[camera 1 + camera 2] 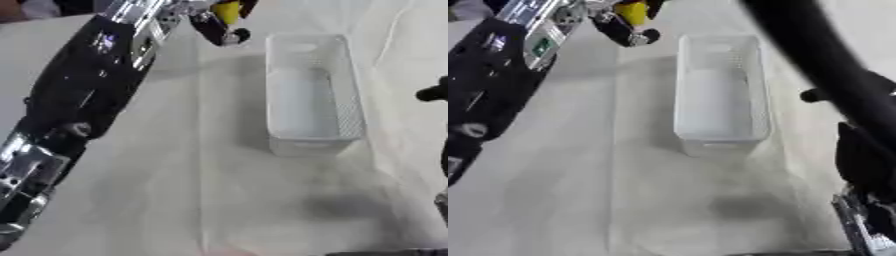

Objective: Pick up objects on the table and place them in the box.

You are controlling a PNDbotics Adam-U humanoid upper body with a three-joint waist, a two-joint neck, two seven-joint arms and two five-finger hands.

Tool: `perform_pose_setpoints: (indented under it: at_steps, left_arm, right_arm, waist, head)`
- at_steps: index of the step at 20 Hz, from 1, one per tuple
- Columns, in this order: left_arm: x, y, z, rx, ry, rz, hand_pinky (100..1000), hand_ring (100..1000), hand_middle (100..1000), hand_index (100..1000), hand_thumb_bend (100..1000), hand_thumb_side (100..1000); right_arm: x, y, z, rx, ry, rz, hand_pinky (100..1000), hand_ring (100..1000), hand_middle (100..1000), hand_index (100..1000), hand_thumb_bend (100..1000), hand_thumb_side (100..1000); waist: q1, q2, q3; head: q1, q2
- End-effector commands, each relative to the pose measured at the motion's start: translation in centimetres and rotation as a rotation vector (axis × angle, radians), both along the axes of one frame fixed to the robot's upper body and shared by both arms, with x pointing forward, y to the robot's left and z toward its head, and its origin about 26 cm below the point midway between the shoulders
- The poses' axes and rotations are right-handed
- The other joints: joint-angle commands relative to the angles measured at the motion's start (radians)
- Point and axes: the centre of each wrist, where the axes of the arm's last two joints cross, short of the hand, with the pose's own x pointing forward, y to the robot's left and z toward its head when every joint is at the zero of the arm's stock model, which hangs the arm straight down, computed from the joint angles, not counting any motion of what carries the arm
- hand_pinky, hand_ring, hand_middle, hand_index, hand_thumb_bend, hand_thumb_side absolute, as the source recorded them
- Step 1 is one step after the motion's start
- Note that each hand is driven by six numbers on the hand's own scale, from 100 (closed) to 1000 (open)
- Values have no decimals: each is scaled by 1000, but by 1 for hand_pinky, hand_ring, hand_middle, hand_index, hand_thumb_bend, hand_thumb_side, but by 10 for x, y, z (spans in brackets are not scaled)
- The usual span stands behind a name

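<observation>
My left arm runs from the lower left up to the top centre. There my left hand (217, 27) is curled round a small yellow object (227, 11) and holds it above the table, just left of the far end of the white box (343, 85). The box is a long white plastic basket, and nothing shows inside it. Along the right edge, close to the camera, rise black parts of my right arm and hand (866, 155). Their shape is unclear.
The pale table (219, 200) stretches around the box, with a shadow on it near the front right. A silver joint of my right arm (866, 235) shows in the lower right corner.
</observation>
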Motion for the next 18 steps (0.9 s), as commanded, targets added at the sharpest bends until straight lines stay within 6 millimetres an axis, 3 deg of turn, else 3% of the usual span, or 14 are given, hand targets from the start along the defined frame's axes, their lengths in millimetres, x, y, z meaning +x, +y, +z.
perform_pose_setpoints:
  at_steps: [1,8,18]
  left_arm:
    - [-5,-13,14,-3,-38,-35,100,100,100,168,200,100]
    - [-9,-34,8,-1,-34,-84,100,100,100,168,200,100]
    - [-10,-47,-1,-6,-11,-110,100,100,100,171,202,100]
  right_arm:
    - [0,-3,9,2,-25,4,687,798,843,816,319,1000]
    - [2,-4,14,26,-33,7,687,797,842,813,298,1000]
    - [4,-3,19,46,-43,14,687,795,840,811,279,1000]
  waist:
    - [-4,-25,-6]
    - [-1,-24,-26]
    - [0,-21,-43]
  head:
    - [5,-18]
    - [24,-33]
    - [49,-76]
